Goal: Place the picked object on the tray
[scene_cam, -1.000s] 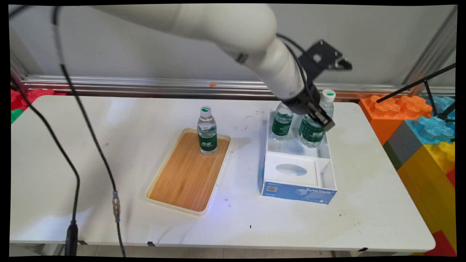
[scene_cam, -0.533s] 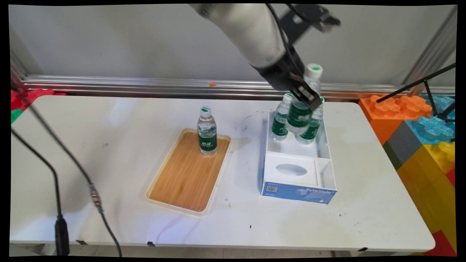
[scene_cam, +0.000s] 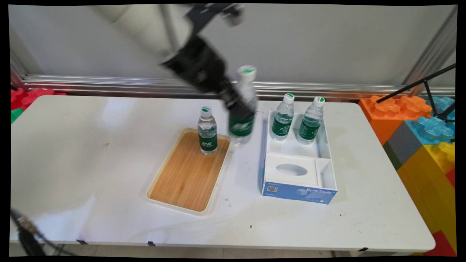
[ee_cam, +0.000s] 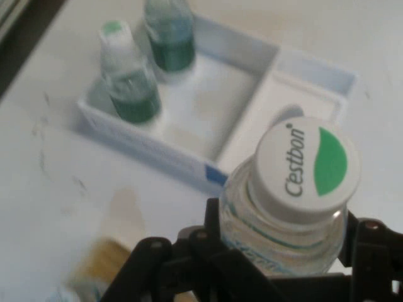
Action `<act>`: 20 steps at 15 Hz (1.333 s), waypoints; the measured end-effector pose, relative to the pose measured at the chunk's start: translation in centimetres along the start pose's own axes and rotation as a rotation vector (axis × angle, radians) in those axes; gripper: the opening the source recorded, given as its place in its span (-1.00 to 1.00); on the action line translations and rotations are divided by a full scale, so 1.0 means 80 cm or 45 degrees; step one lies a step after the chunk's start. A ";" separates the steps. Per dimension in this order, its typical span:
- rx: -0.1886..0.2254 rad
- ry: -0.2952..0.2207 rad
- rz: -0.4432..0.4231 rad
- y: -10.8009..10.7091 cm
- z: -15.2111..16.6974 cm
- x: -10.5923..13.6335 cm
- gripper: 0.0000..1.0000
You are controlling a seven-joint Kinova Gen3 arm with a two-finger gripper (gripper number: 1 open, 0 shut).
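Note:
My gripper (scene_cam: 236,107) is shut on a green-labelled water bottle (scene_cam: 244,109), carried in the air between the wooden tray (scene_cam: 185,174) and the white and blue box (scene_cam: 296,191). Its white cap with a green leaf (ee_cam: 306,163) shows right of centre in the hand view, with the black linkage clamped round its body. A second bottle (scene_cam: 207,131) stands upright on the tray's far end. Two more bottles (scene_cam: 283,117) (scene_cam: 310,120) stand in the box's far compartment, seen also in the hand view as bottles (ee_cam: 129,82) (ee_cam: 169,34).
The box has a smaller near compartment with an oval cutout (scene_cam: 291,169). Large coloured building blocks (scene_cam: 418,123) stand past the table's right edge. An aluminium rail (scene_cam: 109,85) runs along the far side.
The gripper lifted a bottle out of the box's far compartment and carried it left, past the box's left wall. It now hangs beside the tray. The other bottles have not moved.

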State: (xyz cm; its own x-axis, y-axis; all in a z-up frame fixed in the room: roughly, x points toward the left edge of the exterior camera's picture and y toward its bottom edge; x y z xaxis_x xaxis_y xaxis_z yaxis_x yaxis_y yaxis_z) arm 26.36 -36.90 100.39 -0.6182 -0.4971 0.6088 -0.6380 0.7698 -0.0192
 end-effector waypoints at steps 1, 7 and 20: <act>-0.026 -0.006 0.007 -0.001 -0.004 -0.021 -1.00; -0.144 -0.024 0.073 -0.012 0.004 -0.136 -1.00; -0.206 -0.016 0.264 -0.053 0.075 -0.256 -1.00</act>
State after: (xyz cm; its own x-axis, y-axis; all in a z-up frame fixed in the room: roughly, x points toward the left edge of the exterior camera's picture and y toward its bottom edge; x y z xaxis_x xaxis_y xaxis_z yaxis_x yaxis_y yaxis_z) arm 39.00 -32.39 83.25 -0.7345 -0.3259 0.5953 -0.4158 0.9093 -0.0152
